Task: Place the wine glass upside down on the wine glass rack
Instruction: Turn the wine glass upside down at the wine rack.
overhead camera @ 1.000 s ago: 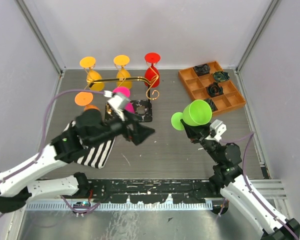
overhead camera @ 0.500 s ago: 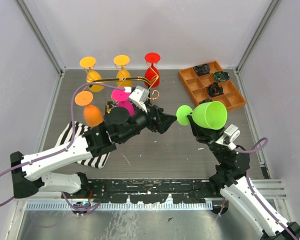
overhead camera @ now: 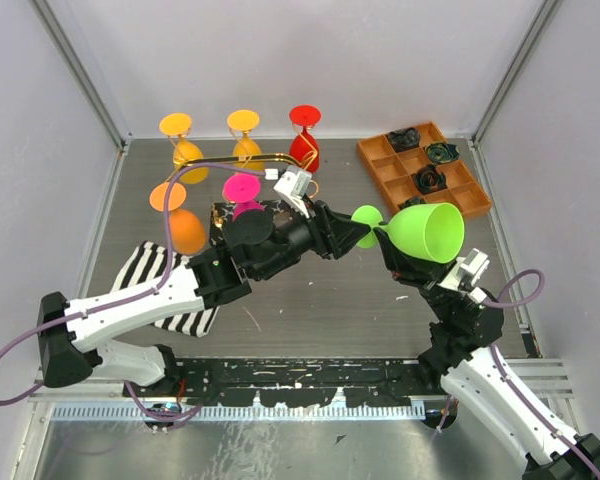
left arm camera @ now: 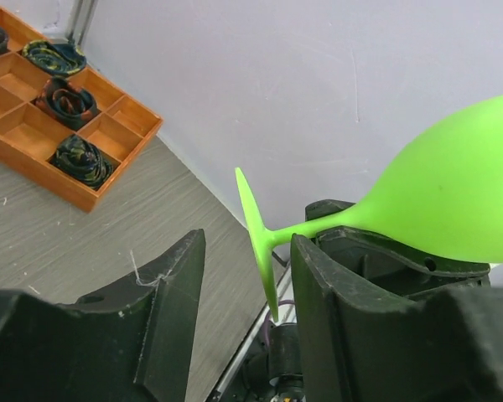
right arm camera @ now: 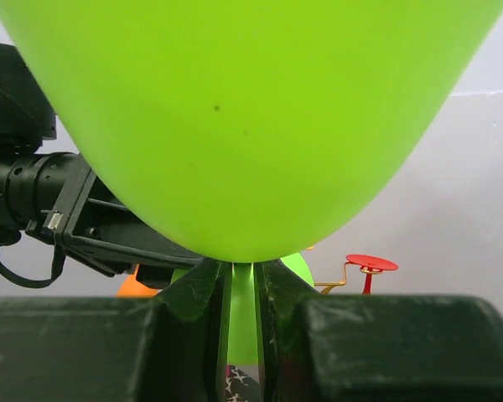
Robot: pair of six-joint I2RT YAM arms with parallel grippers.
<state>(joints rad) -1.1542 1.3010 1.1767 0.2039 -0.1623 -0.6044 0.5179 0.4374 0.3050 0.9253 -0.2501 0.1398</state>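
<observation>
The green wine glass (overhead camera: pixel 428 232) lies on its side in the air, foot (overhead camera: pixel 367 216) pointing left. My right gripper (overhead camera: pixel 394 250) is shut on its stem, seen between the fingers in the right wrist view (right arm camera: pixel 243 310). My left gripper (overhead camera: pixel 342 238) is open, its jaws on either side of the foot disc (left arm camera: pixel 256 243) without touching it. The gold wine glass rack (overhead camera: pixel 252 160) stands at the back left. Two yellow glasses (overhead camera: pixel 187 150) and a red one (overhead camera: pixel 303 148) hang on it upside down. My left arm mostly hides its marbled base.
A pink glass (overhead camera: pixel 242 190) and an orange glass (overhead camera: pixel 182 228) are upside down in front of the rack. An orange compartment tray (overhead camera: pixel 450 205) with dark coiled items sits at the back right. A striped cloth (overhead camera: pixel 175 300) lies under my left arm.
My left arm has reached right, bringing its open jaws around the glass's foot. My right arm has moved the green glass right and tipped it further onto its side.
</observation>
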